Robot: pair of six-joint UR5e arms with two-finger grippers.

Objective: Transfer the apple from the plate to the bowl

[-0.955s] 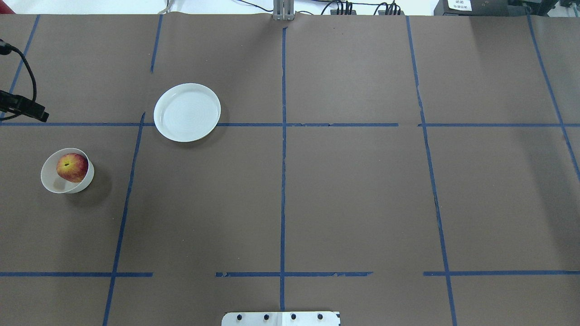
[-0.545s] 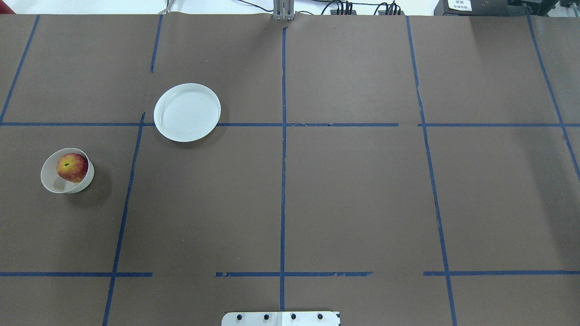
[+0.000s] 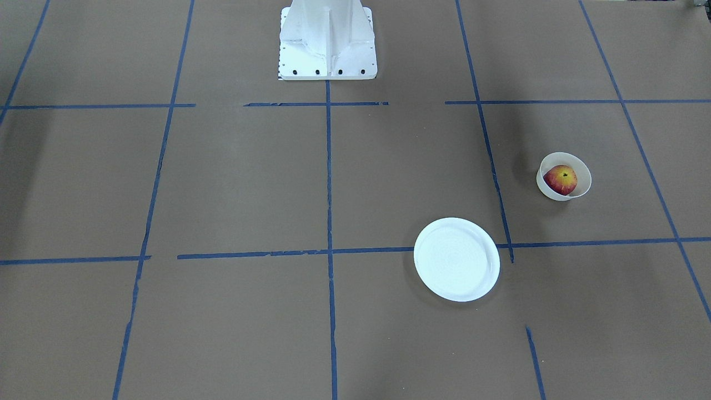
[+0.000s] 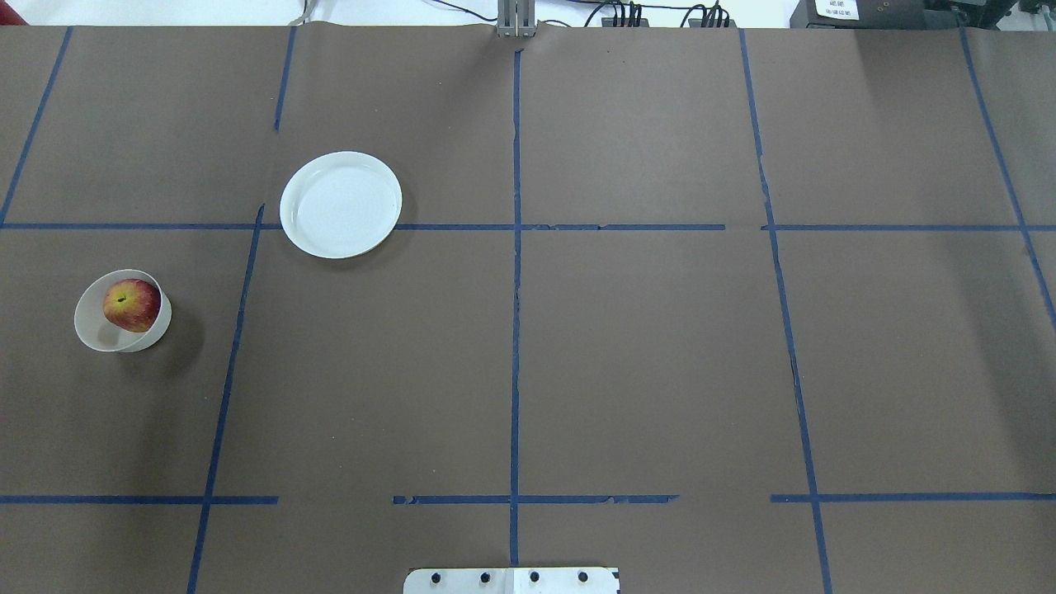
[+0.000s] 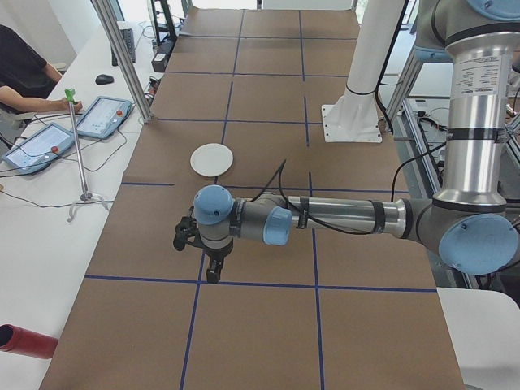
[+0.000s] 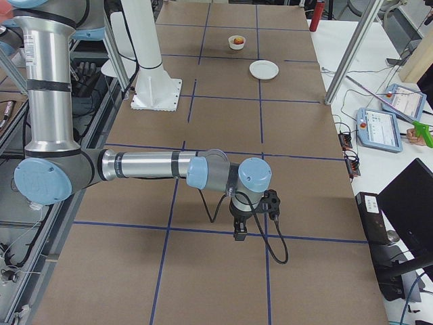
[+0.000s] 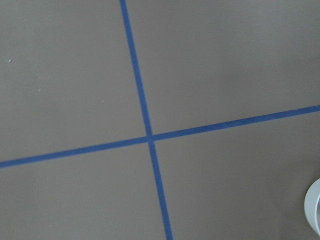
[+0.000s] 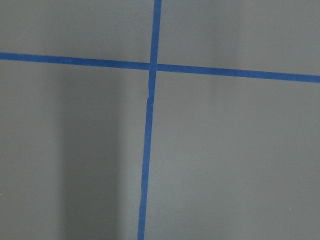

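On the robot's left side of the paper-covered table [image 4: 660,371], the apple [image 4: 131,304] is seen lying inside the bowl [image 4: 87,334], pressed toward the part of the wall that faces the plate [image 4: 341,205], with its stem dimple turned upward. The plate is left bare and is set well apart from the bowl, slightly nearer the robot's base and nearer the table's middle, with its near edge laid over a blue tape line [image 4: 577,227]. The left gripper [image 5: 212,275] is shown only in the view from the table's left end, where it is pointed down over the paper beside a tape crossing; whether its fingers are parted or closed cannot be told. The right gripper [image 6: 239,231] is shown only in the view from the opposite end, likewise pointed down near a tape line, and its state cannot be told either. A pale curved edge [image 7: 314,212] is caught at the lower right of the left wrist view, too little of it to be identified.
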